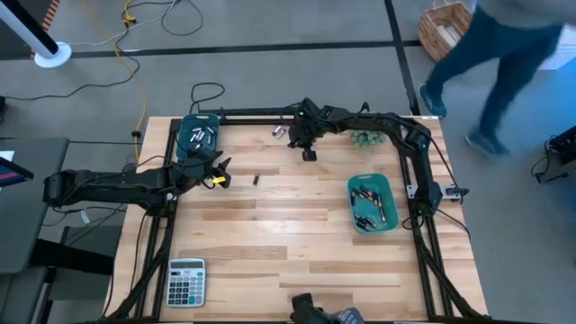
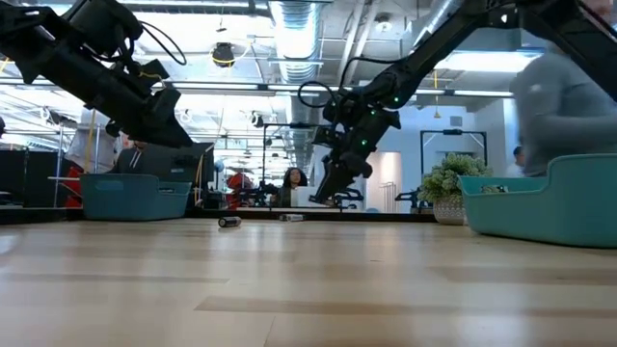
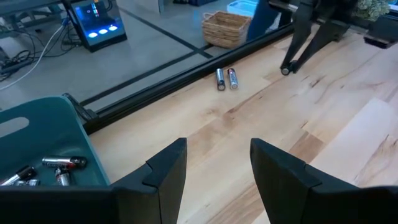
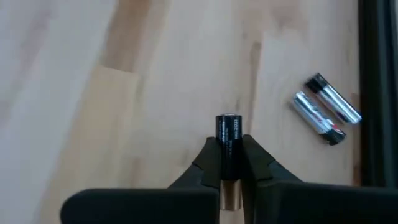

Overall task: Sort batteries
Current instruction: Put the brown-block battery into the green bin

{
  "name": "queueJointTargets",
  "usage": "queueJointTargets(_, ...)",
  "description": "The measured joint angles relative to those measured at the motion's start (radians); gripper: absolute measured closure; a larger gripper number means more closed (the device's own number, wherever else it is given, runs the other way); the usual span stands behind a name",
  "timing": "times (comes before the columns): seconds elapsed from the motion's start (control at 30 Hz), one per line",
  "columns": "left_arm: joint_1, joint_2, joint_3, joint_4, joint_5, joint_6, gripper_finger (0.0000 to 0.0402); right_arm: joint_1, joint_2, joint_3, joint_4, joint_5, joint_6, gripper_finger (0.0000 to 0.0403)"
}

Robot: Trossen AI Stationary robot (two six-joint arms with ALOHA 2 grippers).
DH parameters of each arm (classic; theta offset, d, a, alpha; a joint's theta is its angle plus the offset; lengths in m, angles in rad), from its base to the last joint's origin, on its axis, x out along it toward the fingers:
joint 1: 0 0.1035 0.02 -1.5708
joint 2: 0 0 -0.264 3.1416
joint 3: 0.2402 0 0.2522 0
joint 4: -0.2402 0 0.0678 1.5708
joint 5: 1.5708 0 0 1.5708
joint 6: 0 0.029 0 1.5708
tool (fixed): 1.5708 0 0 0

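Observation:
My right gripper is shut on a dark battery with a copper end, over the far middle of the table. Just beyond it, two batteries lie side by side on the wood near the far rail. Another small battery lies alone left of centre. My left gripper waits open at the table's left, beside a teal bin that holds some batteries. A second teal bin at the right holds several more. My right gripper pinches the battery's round sides between its two fingers. The battery lies along the fingers, its dark end sticking out past their tips and its copper end back between them. The fingers slant down from the table's far side. In the low view the battery looks just clear of the wood.
A grey calculator lies at the near left corner. A small potted plant stands at the far right beside the right arm. A black frame rail runs along the far edge. A person walks past beyond the table's far right.

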Motion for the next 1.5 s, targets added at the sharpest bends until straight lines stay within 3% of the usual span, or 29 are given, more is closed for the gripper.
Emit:
queueJointTargets(0.2, 0.001, 0.000, 0.000, -0.001, 0.000, 0.001, 0.0231, 0.008, -0.085, -0.090, 0.061, -0.015, 0.024, 0.0377)
queueJointTargets(0.57, 0.001, 0.000, 0.000, 0.005, 0.000, 0.000, 0.0231, 0.028, -0.370, -0.376, 0.265, -0.045, 0.140, 0.0377)
queueJointTargets(1.13, 0.002, 0.000, 0.000, 0.007, 0.000, -0.001, 0.0231, 0.129, -0.751, -0.622, 0.491, -0.321, 0.339, 0.0376)
queueJointTargets(1.5, 0.002, 0.000, 0.000, 0.007, 0.000, -0.002, 0.0231, 0.192, -0.951, -0.815, 0.676, -0.328, 0.451, 0.0375)
